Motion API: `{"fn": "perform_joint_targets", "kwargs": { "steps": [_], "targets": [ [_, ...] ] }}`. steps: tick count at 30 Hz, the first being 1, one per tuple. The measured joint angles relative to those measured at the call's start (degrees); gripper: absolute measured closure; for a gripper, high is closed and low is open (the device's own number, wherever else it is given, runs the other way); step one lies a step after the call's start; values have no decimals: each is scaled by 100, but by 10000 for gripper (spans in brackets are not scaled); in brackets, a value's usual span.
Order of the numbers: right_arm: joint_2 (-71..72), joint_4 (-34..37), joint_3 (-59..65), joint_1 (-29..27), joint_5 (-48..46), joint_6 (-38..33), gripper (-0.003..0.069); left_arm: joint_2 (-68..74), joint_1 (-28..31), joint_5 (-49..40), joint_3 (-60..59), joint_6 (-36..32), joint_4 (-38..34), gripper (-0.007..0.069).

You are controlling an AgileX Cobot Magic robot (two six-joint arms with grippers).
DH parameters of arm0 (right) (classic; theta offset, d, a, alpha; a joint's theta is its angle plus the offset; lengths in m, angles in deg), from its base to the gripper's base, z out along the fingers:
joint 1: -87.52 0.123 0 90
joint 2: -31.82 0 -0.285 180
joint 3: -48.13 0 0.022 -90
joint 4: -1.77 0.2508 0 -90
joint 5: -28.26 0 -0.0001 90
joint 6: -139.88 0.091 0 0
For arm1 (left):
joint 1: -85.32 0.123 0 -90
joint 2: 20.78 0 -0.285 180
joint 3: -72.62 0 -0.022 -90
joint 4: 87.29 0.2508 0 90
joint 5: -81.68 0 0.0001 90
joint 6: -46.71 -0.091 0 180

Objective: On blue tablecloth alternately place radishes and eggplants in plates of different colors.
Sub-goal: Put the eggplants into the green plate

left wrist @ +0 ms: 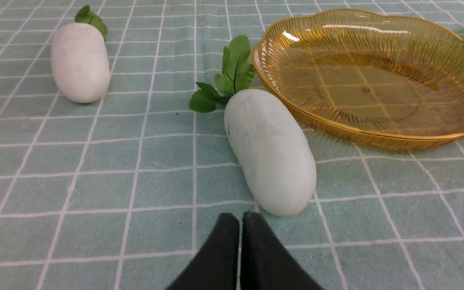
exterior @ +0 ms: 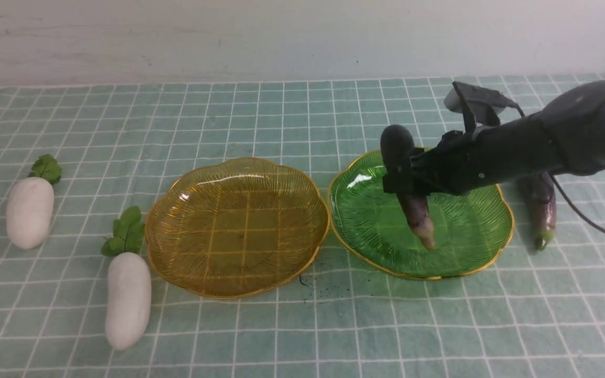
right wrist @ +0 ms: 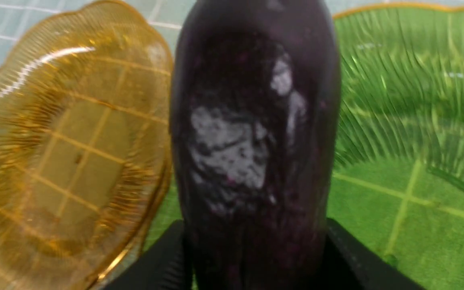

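**Eggplant held over the green plate**

One eggplant hangs steeply tilted above the green plate, with its dark rounded end up and its paler, narrow tip down over the plate's floor. Whether the tip touches the plate cannot be told. The right gripper pinches this eggplant around its middle, and in the right wrist view the purple body fills the gap between the black fingers, one on each side. That view also shows the green plate under the eggplant and the amber plate beside it.

The amber plate sits just to the left of the green one, their gold rims nearly meeting, and it holds nothing. The second eggplant lies on the blue tablecloth just beside the green plate's right edge. It is partly hidden under the right arm, with its green stem tip toward the camera.

Both radishes lie on the cloth left of the amber plate. The nearer radish has its leaves just beside that plate's rim. The farther radish lies well to the left.

The left gripper appears only in its wrist view. Its two black fingers are pressed together on nothing, near the rounded end of the nearer radish.
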Motion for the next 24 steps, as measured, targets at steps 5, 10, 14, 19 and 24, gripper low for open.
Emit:
{"fn": "perform_joint_targets", "kwargs": {
  "steps": [5,10,14,19,24],
  "targets": [
    [-2,-73,-72,0,-252,0,63,0,0,0,0,0,0,632],
    [145,-125,-381,-227,-1016,173,48,0,0,0,0,0,0,632],
    [264,-476,-848,-725,-1728,676,67,0,0,0,0,0,0,632],
    [276,-1975,-1114,-1427,-2093,1509,86,0,0,0,0,0,0,632],
    [276,-3732,-1114,-1735,-2003,2462,87,0,0,0,0,0,0,632]
  ]
}}
